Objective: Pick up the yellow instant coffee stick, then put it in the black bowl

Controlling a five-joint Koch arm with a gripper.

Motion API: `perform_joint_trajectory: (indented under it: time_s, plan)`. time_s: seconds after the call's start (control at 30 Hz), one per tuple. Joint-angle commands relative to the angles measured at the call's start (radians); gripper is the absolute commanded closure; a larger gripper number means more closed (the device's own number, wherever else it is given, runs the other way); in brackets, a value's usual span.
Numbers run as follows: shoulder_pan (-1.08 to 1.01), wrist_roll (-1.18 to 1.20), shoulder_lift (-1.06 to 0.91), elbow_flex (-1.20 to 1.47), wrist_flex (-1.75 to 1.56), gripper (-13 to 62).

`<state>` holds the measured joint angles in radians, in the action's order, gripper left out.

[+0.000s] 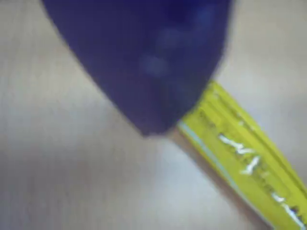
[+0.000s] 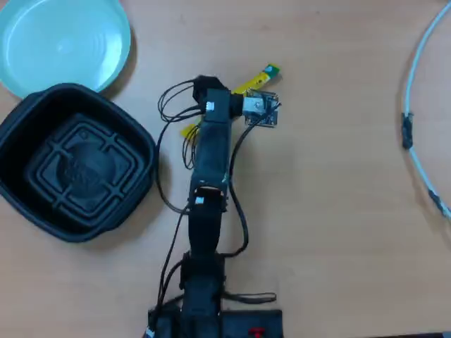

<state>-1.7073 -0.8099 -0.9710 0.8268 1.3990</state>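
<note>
Pincer (image 1: 153, 127) is right down over the yellow instant coffee stick (image 2: 266, 72), but honestly can't tell if it's open or closed on it: the wrist view is super blurry and only shows one dark blue jaw blocking the top of the frame, with the yellow sachet poking out from under its tip toward the bottom right. From overhead the arm (image 2: 210, 176) covers the middle of the stick, which lies diagonally on the wooden tabletop (image 2: 338, 211), green tip sticking out up and to the right of the wrist, a bit of yellow showing on the left side too. The black bowl (image 2: 144, 151) sits well to the left, empty, with a light blue plate (image 2: 63, 42) just behind it
</note>
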Motion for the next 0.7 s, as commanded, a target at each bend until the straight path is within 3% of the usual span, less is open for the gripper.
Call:
perform_joint_trajectory:
  time_s: [0.0,0.67]
  plan:
    - [-0.014,-0.104,0.005,-0.092,-0.002,-7.6]
    - [-0.069,-0.210,0.140,-0.167,-0.118,-7.7]
